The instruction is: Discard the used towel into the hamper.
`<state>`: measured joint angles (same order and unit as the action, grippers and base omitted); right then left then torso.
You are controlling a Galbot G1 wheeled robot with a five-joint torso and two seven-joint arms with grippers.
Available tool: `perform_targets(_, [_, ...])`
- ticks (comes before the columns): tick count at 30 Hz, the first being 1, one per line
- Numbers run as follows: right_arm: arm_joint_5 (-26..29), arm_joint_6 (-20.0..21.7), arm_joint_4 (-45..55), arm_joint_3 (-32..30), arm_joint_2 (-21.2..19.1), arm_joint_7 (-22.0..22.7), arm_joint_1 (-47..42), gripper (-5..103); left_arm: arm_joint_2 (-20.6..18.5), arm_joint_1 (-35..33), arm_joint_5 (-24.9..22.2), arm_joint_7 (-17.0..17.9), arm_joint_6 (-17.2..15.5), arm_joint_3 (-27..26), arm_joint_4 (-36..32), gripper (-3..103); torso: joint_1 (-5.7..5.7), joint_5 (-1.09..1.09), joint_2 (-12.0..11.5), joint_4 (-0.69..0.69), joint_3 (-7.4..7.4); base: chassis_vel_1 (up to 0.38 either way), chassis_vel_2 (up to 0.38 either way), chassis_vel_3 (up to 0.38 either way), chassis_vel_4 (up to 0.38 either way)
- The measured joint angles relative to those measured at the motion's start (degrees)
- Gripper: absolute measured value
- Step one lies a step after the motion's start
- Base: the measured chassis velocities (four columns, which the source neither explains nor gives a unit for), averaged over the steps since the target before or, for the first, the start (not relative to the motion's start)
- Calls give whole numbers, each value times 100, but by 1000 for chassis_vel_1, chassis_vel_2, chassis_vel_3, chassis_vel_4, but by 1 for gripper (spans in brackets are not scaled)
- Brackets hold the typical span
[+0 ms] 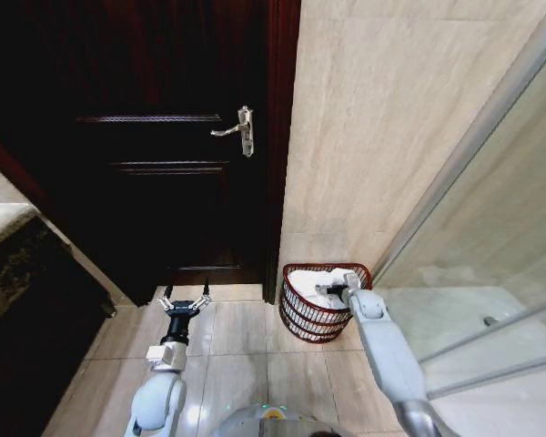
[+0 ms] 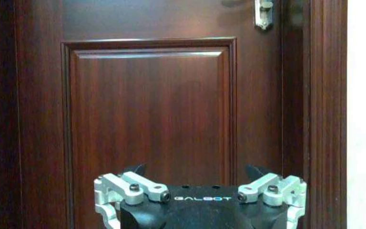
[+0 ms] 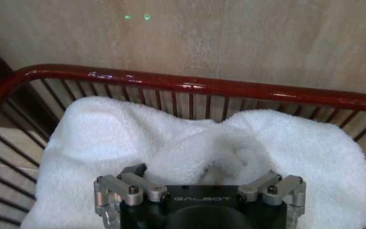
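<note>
While towel fills hamper — right tool spread open above | left tool open, idle

A home or hotel bathroom: beige tiled wall and floor, a glass shower screen beyond the right gripper, and a dark stone counter off to the left. A dark wooden door with a lever handle faces the left gripper, and a red wire hamper holds a white towel at the wall's foot.
</note>
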<state>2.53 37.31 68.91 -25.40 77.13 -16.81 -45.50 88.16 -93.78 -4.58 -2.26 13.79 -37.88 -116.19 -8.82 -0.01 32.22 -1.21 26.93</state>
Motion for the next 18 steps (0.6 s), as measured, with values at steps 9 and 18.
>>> perform_targets(9, [165, 92, -668, -34, 187, -211, 267, 100, 35, 20, 60, 13, -56, -16, -42, 100, 0, -1, 0, -1, -1, 0, 0, 0, 0])
perform_targets(18, [268, -328, 570, -98, 9, 191, -303, 100, 37, 19, 68, 18, -69, 20, -130, 100, -1, 4, -1, -4, 1, 0, 0, 0, 0])
